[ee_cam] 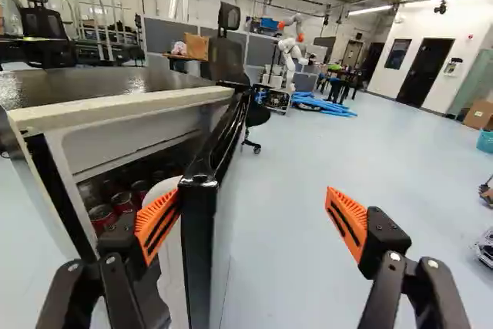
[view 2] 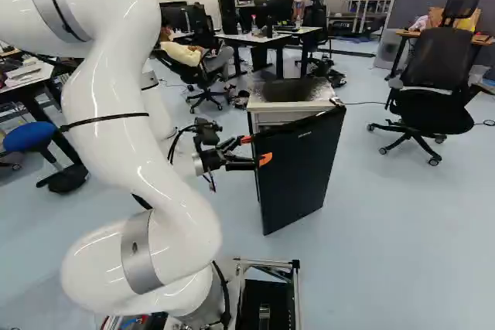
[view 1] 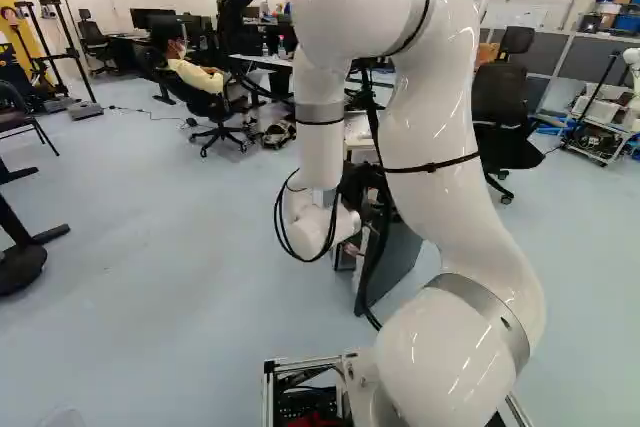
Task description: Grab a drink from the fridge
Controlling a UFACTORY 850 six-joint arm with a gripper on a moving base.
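Refrigerator (view 2: 271,118) with its black door (view 2: 298,168) ajar, near the middle of the right base view. The white robot arm (view 2: 116,113) rises from its lowest joint at the foot of both base views; in the right base view its hand (view 2: 256,149) lies at the near side of the door. As the wrist view shows, the hand (ee_cam: 253,199) is spread wide, its two fingers well apart and gripping nothing. The door's free edge stands between them, much closer to one finger than to the other; the nearer finger overlaps this edge in the view, and whether the two touch cannot be told. The drinks, several red cans (ee_cam: 101,215), stand inside the refrigerator, beyond that same finger and partly in shadow. A dark top surface (ee_cam: 92,86) with a pale front rim covers the cabinet. Surroundings: a black office chair (view 2: 437,79) at the right of the right base view; in the wrist view, another robot (ee_cam: 291,52) in the background, with blue tubes (ee_cam: 327,105) on the floor (ee_cam: 308,159) beside it.
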